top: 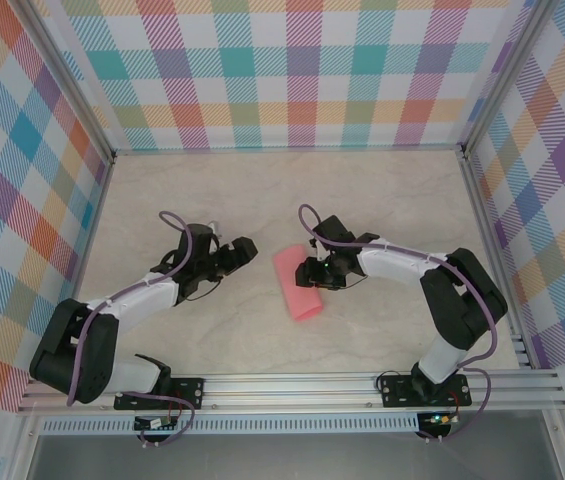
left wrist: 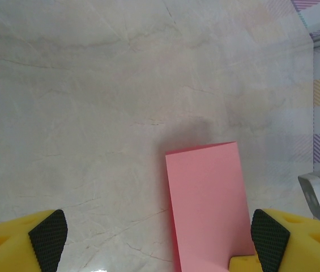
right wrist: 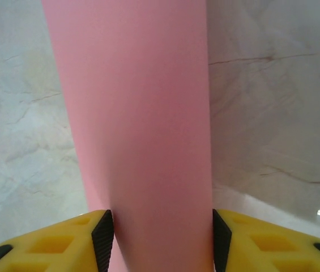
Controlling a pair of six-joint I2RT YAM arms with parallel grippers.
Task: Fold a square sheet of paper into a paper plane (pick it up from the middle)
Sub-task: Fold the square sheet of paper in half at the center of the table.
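Now: doubled sheet lengthwise in my right pincer's gap, left pincer apart

Seen from above, the sheet (top: 297,283) lies at mid-bench (top: 382,200) as a narrow doubled strip. Its long axis runs from far-left to near-right, and the near end looks loosely rolled over, not pressed flat.

My right pincer (top: 310,270) sits at the strip's far half, coming in over its right long edge. In my right wrist view the sheet (right wrist: 143,130) runs straight away from the pincer (right wrist: 157,238), lengthwise down the middle. Its two edges meet the black pads (right wrist: 103,238) on either side, and the surface bulges like an uncreased fold. Whether the pads press the paper or merely flank it, I cannot tell.

My left pincer (top: 245,252) stands apart from the strip's left long edge, released, jaws wide. In its wrist view the sheet (left wrist: 208,204) lies ahead of the pincer (left wrist: 160,241) but off-centre. It sits just beside the right pad (left wrist: 270,241), with bare bench before the left pad and the square-cut short edge farthest from me.

By my judgement the right arm is the nearer, and the coming move turns on its alignment. My right jaws close across the strip's short width, so any pressing of the fold must travel along the long axis. My left pincer would need to shift toward its own right to centre on the strip.
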